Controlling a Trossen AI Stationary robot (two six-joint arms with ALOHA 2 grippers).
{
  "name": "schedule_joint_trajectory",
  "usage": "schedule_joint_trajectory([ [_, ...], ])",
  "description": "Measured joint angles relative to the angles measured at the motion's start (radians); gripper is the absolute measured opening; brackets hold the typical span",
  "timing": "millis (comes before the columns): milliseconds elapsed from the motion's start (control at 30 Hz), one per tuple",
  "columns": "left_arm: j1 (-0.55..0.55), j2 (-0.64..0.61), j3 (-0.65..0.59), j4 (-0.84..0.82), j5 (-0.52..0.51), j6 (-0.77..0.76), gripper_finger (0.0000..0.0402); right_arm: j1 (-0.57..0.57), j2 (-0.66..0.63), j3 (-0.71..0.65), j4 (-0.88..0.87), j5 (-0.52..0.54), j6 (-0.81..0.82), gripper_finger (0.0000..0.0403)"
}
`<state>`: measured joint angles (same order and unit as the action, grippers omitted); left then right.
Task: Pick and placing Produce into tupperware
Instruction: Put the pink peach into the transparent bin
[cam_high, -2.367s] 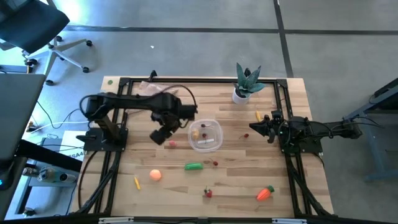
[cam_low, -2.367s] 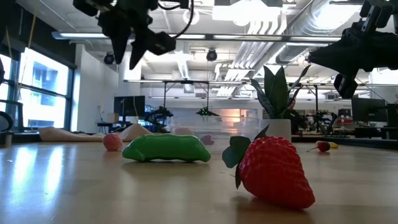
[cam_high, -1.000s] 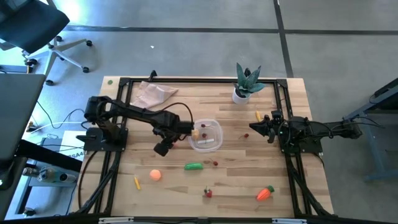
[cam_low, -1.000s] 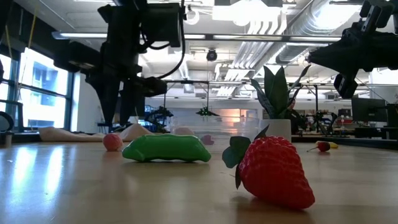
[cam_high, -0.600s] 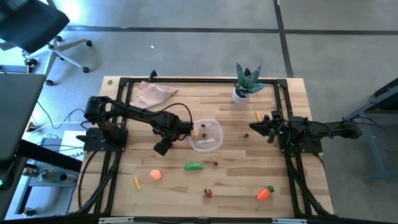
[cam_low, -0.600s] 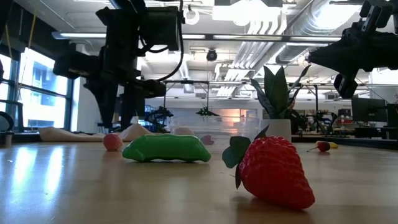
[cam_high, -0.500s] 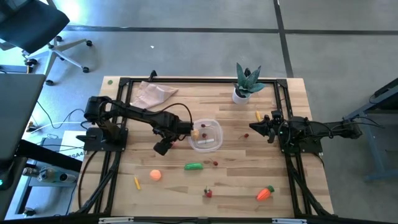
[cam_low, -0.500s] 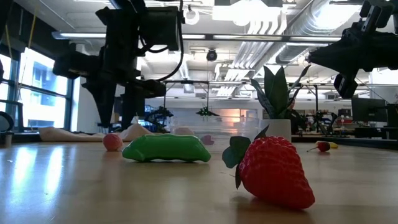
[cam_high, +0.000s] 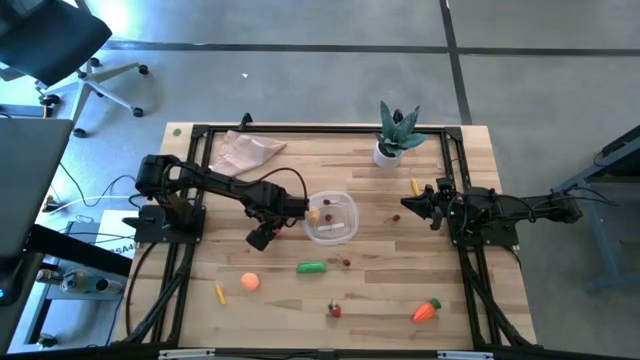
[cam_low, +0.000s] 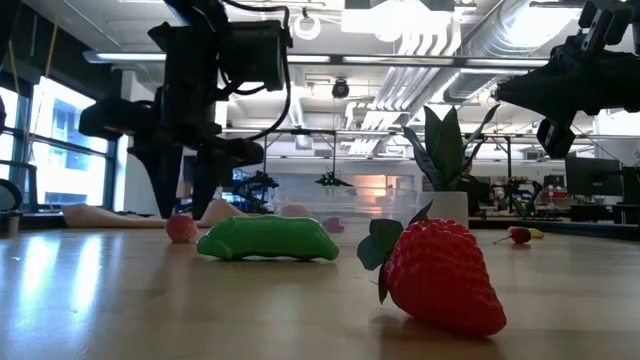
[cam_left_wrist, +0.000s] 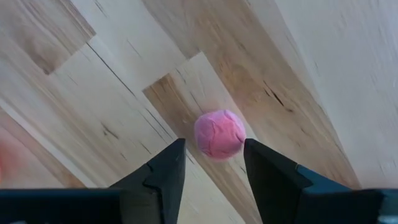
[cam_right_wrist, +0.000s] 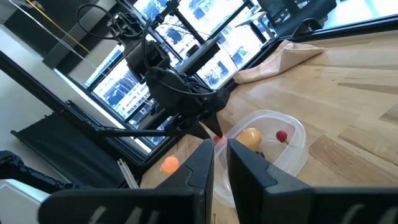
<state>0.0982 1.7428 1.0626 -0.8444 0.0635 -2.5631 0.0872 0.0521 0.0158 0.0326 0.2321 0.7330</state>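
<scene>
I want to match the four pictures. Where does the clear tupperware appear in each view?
High view: the tupperware is mid-table, beside the left gripper.
Low view: faint, mid-picture, behind the green pepper.
Left wrist view: not in it.
Right wrist view: centre, beyond the fingers.
Shared landmark: the left gripper.

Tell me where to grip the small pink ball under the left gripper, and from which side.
Grip the pink ball across its middle, coming straight down from above. It is round and sits free on the bare table, and the open left gripper already brackets it.
</scene>
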Motion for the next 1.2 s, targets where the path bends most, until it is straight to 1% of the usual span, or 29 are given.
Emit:
schedule_joint_trajectory([
  [167,0.000,0.011,-0.001,0.001,0.001,-0.007,0.0152,0.000,0.000,0.000,0.000,0.000,0.000,0.0036],
  [533,0.000,0.010,-0.076,0.115,0.024,-0.009,0.0152,0.000,0.000,0.000,0.000,0.000,0.000,0.0036],
  [900,0.000,0.010,-0.077,0.079,0.003,0.001,0.0152,0.000,0.000,0.000,0.000,0.000,0.000,0.0036],
  [1100,0.000,0.010,-0.077,0.076,-0.023,0.047,0.0152,0.000,0.000,0.000,0.000,0.000,0.000,0.0036],
  [1200,0.000,0.010,-0.077,0.075,-0.029,0.108,0.0152,0.000,0.000,0.000,0.000,0.000,0.000,0.0036],
])
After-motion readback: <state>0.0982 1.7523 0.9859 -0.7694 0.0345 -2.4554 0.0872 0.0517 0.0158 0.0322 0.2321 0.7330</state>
